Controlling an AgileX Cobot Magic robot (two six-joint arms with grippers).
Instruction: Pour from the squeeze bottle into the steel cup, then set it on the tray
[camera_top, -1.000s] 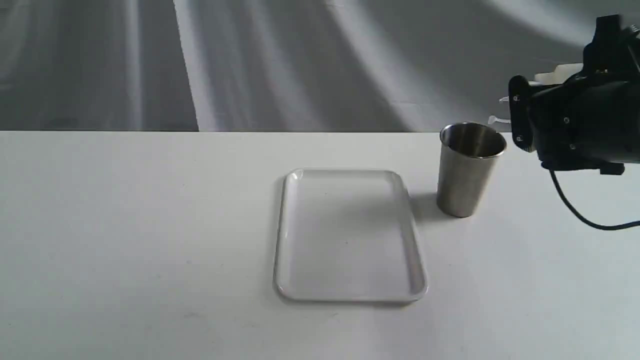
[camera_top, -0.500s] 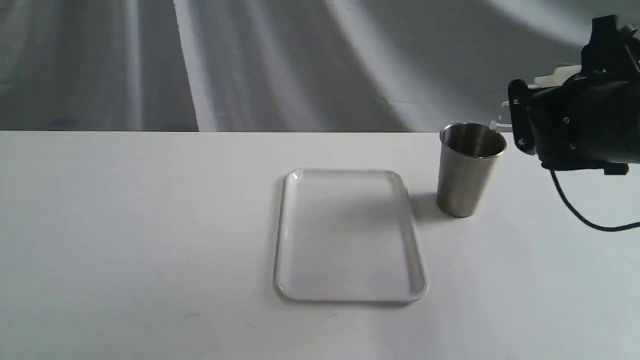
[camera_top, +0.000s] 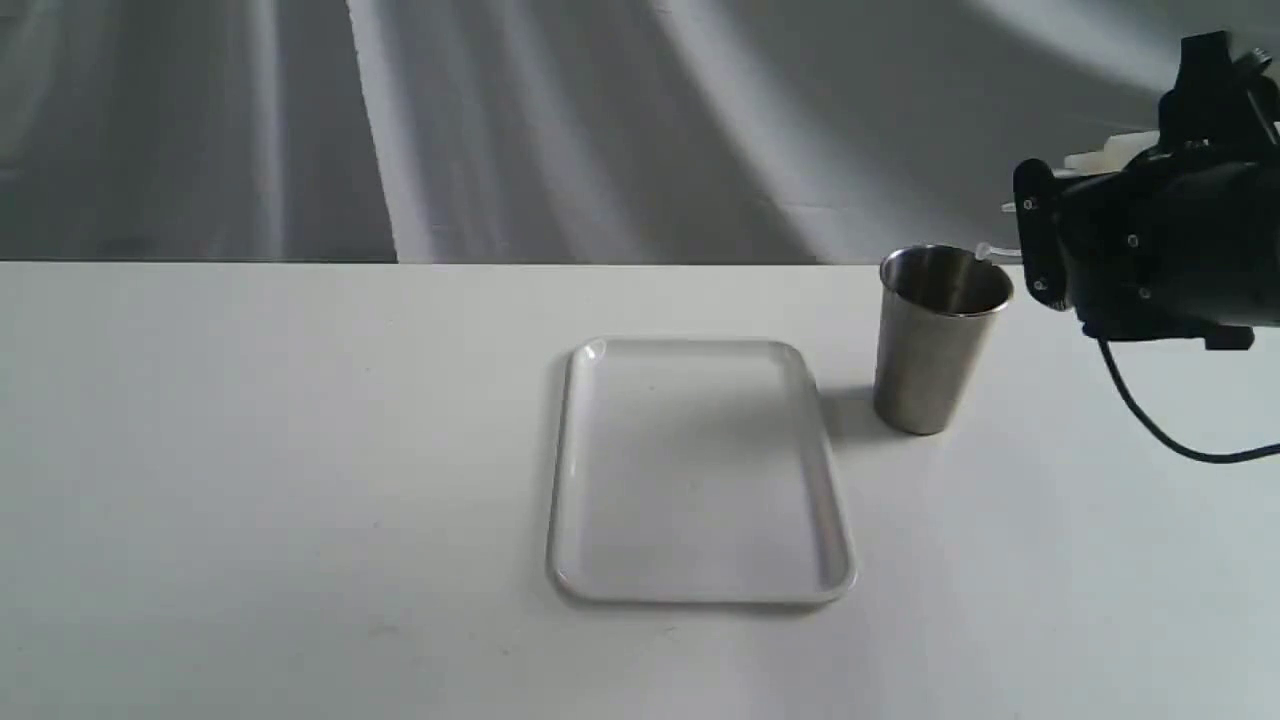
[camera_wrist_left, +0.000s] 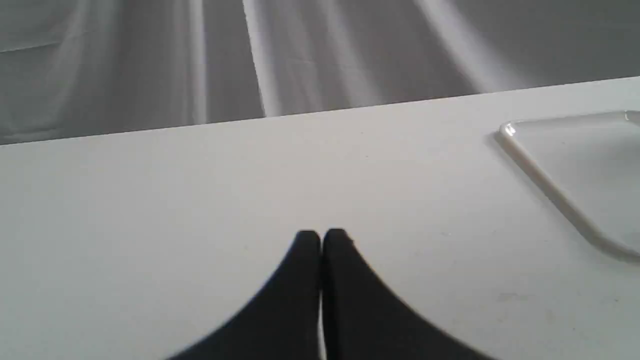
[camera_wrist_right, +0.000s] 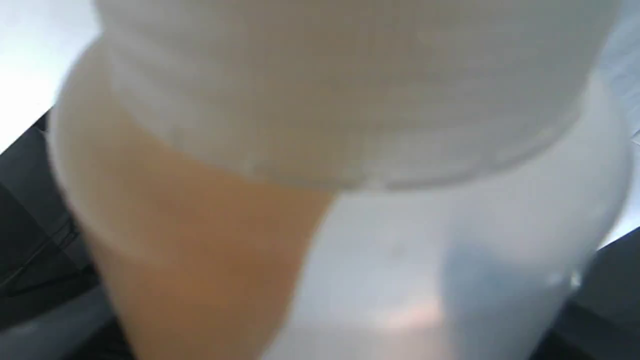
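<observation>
The steel cup (camera_top: 935, 340) stands upright on the table, just right of the white tray (camera_top: 563, 470), which lies flat with nothing on it. My right gripper (camera_top: 1045, 235) is shut on the squeeze bottle (camera_top: 1112, 150), holding it tipped sideways. The bottle's thin nozzle (camera_top: 986, 252) hangs at the cup's rim on its right side. In the right wrist view the bottle (camera_wrist_right: 350, 150) fills the frame, with amber liquid (camera_wrist_right: 190, 240) pooled to one side. My left gripper (camera_wrist_left: 321, 235) is shut and holds nothing, hovering over bare table to the left of the tray's rim (camera_wrist_left: 550, 186).
A black cable (camera_top: 1150, 425) droops from the right arm toward the white table (camera_top: 300, 450). A grey curtain (camera_top: 600, 120) hangs behind the table's far edge.
The right arm has barely moved, keeping the bottle's nozzle at the cup's rim. The cup, tray and left gripper have not moved.
</observation>
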